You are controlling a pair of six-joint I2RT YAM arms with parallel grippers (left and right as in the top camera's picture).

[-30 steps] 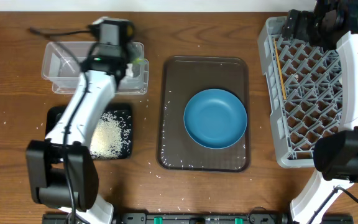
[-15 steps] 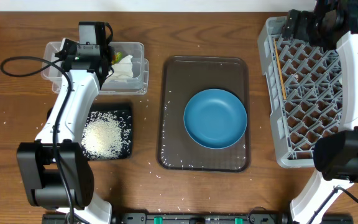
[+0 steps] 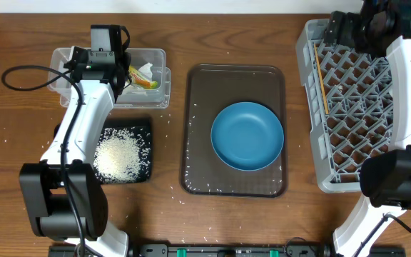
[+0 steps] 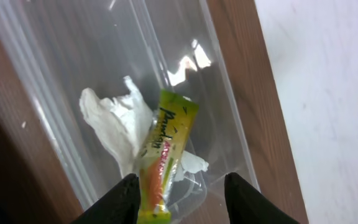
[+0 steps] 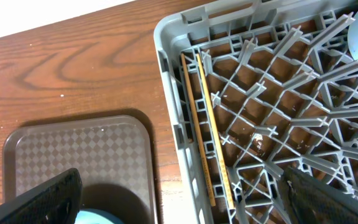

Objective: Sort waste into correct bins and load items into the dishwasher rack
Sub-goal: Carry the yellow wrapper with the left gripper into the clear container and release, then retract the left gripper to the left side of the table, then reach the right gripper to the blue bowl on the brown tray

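Observation:
My left gripper (image 4: 182, 200) is open above the clear tub (image 3: 66, 58), which also shows in the left wrist view (image 4: 225, 81). The yellow-green wrapper (image 4: 165, 152) lies in the tub on the white napkin (image 4: 112, 121), close by the left finger; both also show in the overhead view, wrapper (image 3: 146, 81) and napkin (image 3: 145, 69). The rice (image 3: 121, 154) is heaped in the black tray (image 3: 145, 127). The blue bowl (image 3: 247, 135) sits on the brown tray. My right gripper (image 5: 188, 199) is open over the grey rack's (image 3: 355, 107) left edge. The chopsticks (image 5: 205, 124) lie in the rack. The cups are hidden.
The brown serving tray (image 3: 198, 93) lies mid-table, also in the right wrist view (image 5: 73, 149). Loose rice grains are scattered on the wood around both trays. A black cable (image 3: 27, 75) loops left of the tub. The right arm stands along the rack's right side.
My left arm swung left over the tub a second ago. Since half a second ago the wrapper has dropped onto the napkin in the tub. The right arm has not moved.

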